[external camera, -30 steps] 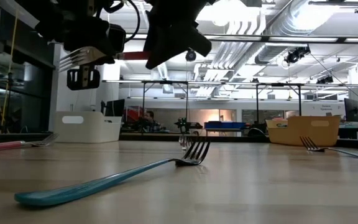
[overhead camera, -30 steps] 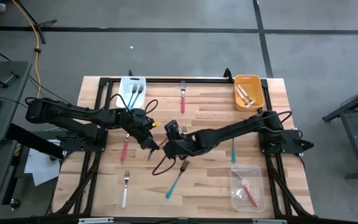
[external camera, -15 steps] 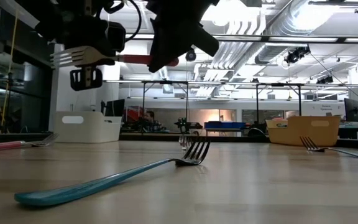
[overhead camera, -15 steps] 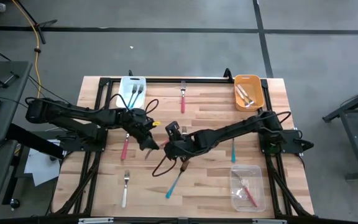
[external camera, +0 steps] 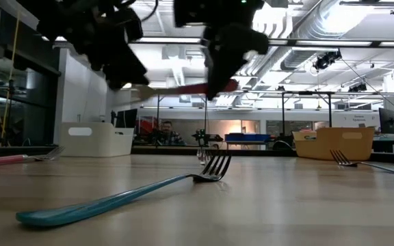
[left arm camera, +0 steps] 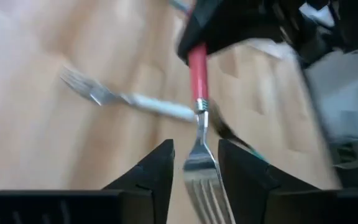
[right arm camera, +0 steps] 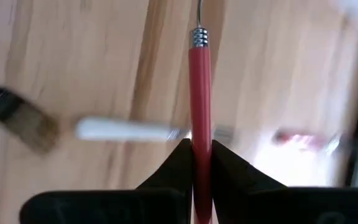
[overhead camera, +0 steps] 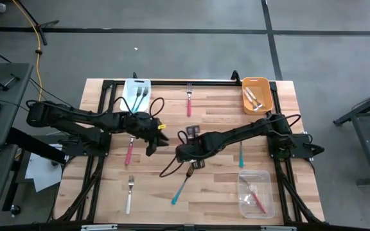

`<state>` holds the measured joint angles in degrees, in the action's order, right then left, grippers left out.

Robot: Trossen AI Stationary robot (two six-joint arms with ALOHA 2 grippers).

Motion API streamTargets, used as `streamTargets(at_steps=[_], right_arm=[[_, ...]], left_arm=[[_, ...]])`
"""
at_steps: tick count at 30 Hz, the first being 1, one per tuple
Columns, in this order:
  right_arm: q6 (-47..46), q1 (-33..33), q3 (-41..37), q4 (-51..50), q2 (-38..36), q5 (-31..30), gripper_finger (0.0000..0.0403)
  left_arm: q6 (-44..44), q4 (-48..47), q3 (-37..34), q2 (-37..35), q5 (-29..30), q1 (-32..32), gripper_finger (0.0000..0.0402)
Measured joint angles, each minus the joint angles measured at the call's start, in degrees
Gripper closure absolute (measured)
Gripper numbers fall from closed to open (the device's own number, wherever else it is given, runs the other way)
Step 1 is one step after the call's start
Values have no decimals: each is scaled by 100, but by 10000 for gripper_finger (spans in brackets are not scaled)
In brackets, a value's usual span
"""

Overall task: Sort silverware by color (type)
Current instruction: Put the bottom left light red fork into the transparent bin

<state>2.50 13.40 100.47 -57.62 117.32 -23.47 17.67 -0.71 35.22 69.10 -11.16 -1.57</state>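
A red-handled fork hangs level above the table's middle, held by my right gripper, which is shut on its handle. My left gripper is open. Its fingers stand on either side of the fork's metal head, with a narrow gap on each side. In the high view the left gripper and the right gripper face each other. Loose silverware lies flat on the table: a pink fork, a white one, two teal ones and a red one. My right gripper pinches the red plastic handle between its two fingers. The handle runs straight forward out of the fingers, so they lie along it. The fork is lifted clear of the table and about level, its tines pointing toward the left gripper.
A white bin holding teal forks stands at the far left. An orange bin holding white forks stands at the far right. A clear bin holding red forks stands at the near right. A person sits in the room behind.
My left gripper has let go of the fork's head and tipped upward. The fork, carried by my right gripper, has shifted toward the table's right edge and sunk a little, staying level.
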Motion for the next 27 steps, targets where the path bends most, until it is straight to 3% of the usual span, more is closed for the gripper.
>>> streamTargets(at_steps=[4, 15, 22, 27], right_arm=[[-1760, 142, 0, -1053, -112, 455, 377], [-6597, 1436, 0, -3029, -937, 1458, 377], [-8552, 2422, -16, -3239, -1096, 1581, 377], [-9970, 3077, -804, -3229, -1340, 1924, 377]], left_arm=[[-825, 588, 0, -2, 685, 184, 274], [-1861, 1434, 0, -2, 1493, 724, 273], [-1881, 1595, 0, 21, 1649, 880, 273], [-1880, 1792, 0, 192, 1681, 953, 273]])
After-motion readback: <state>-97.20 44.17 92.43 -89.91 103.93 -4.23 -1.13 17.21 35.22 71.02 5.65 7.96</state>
